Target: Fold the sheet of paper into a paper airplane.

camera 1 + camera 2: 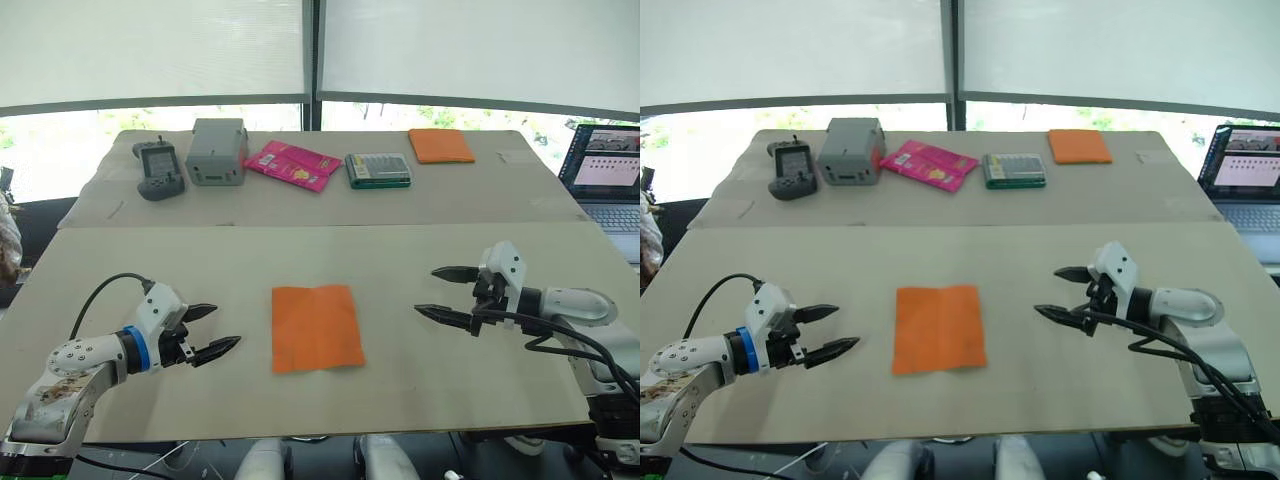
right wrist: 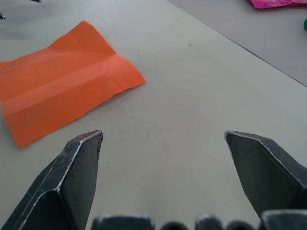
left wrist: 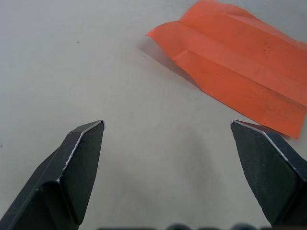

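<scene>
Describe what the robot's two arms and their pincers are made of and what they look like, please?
Both arms are light grey and white shells with rounded joints. The left arm wears a blue ring at the wrist and a black cable loops over it. The right arm trails black cables underneath. The left gripper and the right gripper each end in two black, pointed, tapering jaws set in a white wrist block.

Along the far table (image 1: pixel 300 205) runs a row of things. At ten o'clock lies a dark handheld controller (image 1: pixel 157 169), with a grey box (image 1: pixel 218 151) just beside it. Near twelve o'clock lies a pink packet (image 1: pixel 292 164), then a green case (image 1: pixel 378 169). At one o'clock rests a small orange pad (image 1: pixel 440 146). At two o'clock an open laptop (image 1: pixel 607 175) stands lit.
</scene>
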Robot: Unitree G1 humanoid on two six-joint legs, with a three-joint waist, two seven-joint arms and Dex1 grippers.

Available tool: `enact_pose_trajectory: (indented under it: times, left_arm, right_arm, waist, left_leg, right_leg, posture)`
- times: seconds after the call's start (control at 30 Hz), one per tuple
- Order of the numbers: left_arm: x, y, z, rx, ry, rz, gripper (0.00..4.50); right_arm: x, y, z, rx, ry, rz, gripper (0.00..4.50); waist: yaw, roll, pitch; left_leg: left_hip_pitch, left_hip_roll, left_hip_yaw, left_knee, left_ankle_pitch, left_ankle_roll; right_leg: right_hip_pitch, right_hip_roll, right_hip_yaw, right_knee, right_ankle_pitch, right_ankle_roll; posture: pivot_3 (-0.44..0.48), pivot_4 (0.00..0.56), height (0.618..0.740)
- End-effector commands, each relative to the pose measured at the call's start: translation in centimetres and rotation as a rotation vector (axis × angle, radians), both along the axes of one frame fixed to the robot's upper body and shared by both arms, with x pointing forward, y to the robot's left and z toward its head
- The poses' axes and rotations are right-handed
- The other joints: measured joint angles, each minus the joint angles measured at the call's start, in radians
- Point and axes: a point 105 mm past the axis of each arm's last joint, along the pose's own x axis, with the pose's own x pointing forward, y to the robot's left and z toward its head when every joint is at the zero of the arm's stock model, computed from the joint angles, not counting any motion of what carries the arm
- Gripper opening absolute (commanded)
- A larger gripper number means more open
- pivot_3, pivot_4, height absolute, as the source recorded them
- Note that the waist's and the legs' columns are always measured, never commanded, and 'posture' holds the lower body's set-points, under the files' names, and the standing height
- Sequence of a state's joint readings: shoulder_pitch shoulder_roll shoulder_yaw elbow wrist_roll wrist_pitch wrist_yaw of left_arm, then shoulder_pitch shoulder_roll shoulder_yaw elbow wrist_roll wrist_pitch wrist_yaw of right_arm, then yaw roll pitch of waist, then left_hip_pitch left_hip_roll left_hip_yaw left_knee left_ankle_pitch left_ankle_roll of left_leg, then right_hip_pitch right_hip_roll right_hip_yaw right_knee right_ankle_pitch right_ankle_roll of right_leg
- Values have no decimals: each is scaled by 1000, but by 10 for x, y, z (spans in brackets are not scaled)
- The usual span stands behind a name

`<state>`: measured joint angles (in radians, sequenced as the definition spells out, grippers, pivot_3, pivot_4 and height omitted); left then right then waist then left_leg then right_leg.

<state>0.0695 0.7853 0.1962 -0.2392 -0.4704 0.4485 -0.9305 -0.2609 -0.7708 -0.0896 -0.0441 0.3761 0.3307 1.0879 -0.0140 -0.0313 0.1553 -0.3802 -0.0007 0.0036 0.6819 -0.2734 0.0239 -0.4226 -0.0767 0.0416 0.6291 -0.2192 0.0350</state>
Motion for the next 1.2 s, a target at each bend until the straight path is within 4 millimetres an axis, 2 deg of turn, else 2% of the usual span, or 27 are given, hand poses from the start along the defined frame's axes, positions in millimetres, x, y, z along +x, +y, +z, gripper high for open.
enact_pose_trajectory:
  times: [0.03,0.13,0.3,0.43,0.6,0.77,0.87,0.9,1.0,1.07,1.2]
  left_arm:
    - [5,-3,17,-37,-58,-17,4474]
    - [5,-7,24,-78,-45,-50,4474]
    - [-2,-25,36,-104,8,-189,4474]
    - [-2,-44,47,-115,2,-305,3298]
    - [-1,-66,49,-71,3,-435,1631]
    - [15,-90,36,-22,-29,-507,0]
    - [21,-96,26,23,-41,-525,0]
    - [22,-97,17,54,-32,-533,0]
    - [26,-95,-5,134,-13,-521,0]
    - [37,-90,-14,174,-22,-458,0]
    - [36,-90,-32,191,18,-443,0]
  right_arm:
    - [-1,-4,6,-8,-40,8,4500]
    - [-5,-8,3,-16,-31,9,4500]
    - [-23,9,2,-76,18,118,4500]
    - [-35,24,7,-79,62,180,4500]
    - [-46,40,7,-88,80,225,2970]
    - [-44,55,-2,-105,52,223,1224]
    - [-42,60,-3,-104,41,222,177]
    - [-39,63,-5,-112,30,213,46]
    - [-27,68,-12,-148,7,182,46]
    - [-20,69,-15,-175,0,165,46]
    - [-4,73,-20,-237,-47,139,46]
  waist:
    - [1,0,0]
    - [4,0,0]
    - [1,0,0]
    - [0,0,0]
    - [2,0,0]
    - [6,0,0]
    - [2,0,0]
    - [1,0,1]
    - [-3,0,1]
    - [1,0,1]
    - [3,0,0]
  left_leg:
    - [0,0,0,0,0,0]
    - [-1,0,-1,0,0,0]
    - [-1,0,0,0,0,0]
    - [0,0,-1,0,0,0]
    - [-1,0,-1,1,0,0]
    - [-1,-2,0,2,0,0]
    - [-2,-2,0,3,0,0]
    - [-2,-2,0,3,0,0]
    - [-2,-2,0,3,0,0]
    - [-2,-2,0,3,0,0]
    - [-2,-2,-1,3,0,0]
  right_leg:
    - [0,0,0,0,0,0]
    - [0,0,-1,0,0,0]
    - [-1,0,0,0,0,0]
    - [0,1,0,0,0,0]
    - [0,1,0,0,0,0]
    - [1,1,0,0,0,1]
    - [0,2,0,0,0,1]
    - [0,2,0,0,0,1]
    - [0,2,0,0,0,1]
    - [-1,3,0,1,0,1]
    - [0,2,0,0,0,1]
  posture:
    - [0,150,740]
    - [0,150,740]
    - [0,150,740]
    - [0,150,740]
    - [0,150,740]
    - [0,150,740]
    - [0,150,740]
    - [0,150,740]
    - [0,150,740]
    - [0,150,740]
    - [0,150,740]
